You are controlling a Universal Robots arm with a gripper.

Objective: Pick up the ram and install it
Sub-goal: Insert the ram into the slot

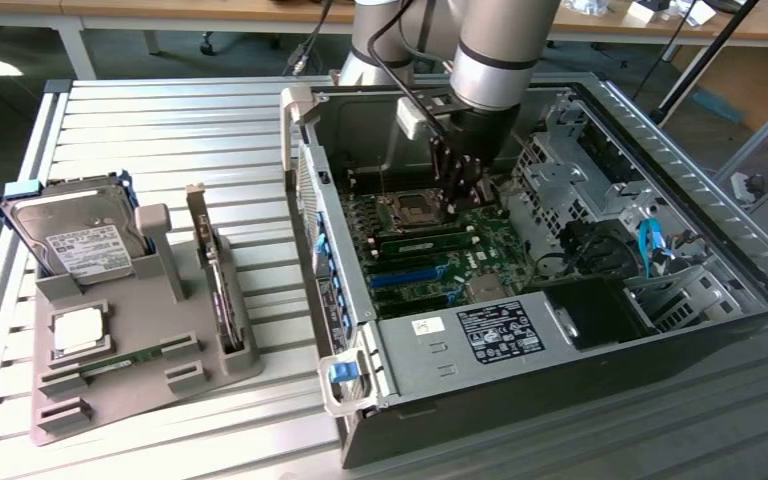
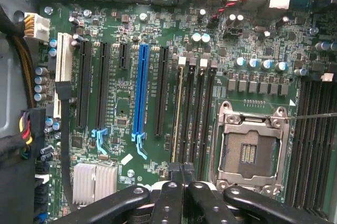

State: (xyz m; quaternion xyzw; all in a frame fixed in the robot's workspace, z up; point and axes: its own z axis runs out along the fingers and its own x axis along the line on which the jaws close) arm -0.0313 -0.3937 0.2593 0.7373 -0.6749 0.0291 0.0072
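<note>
The ram [image 1: 427,243], a long thin green circuit-board stick with small black chips, is sitting on edge in a memory slot right beside the silver square CPU socket [image 1: 408,210] on the green motherboard. In the wrist view you see the ram [image 2: 177,113] edge-on as a thin pale strip, in the slot of that bank farthest from the socket [image 2: 251,150], between the socket and the long blue expansion slot [image 2: 140,92].

The black two-finger gripper [image 1: 462,200] is just above the board next to the socket, over one end of the stick. From the wrist camera the gripper [image 2: 182,174] has its fingers pulled in tight, basically no gap between them, and the tips line up with the near end of the ram. Honestly can't tell if they touch it or just hang over it.

The grey Universal Robots arm [image 1: 498,50] comes down steeply into the open black-and-silver computer case [image 1: 704,180], wrist pointing almost straight down at the socket area.

Well away from the socket, outside the case, there's a grey plastic parts holder [image 1: 117,395] with a second green memory stick [image 1: 124,360] standing on edge in it, plus a silver boxy hard drive [image 1: 71,240] and a dark expansion card [image 1: 217,290] standing upright.
</note>
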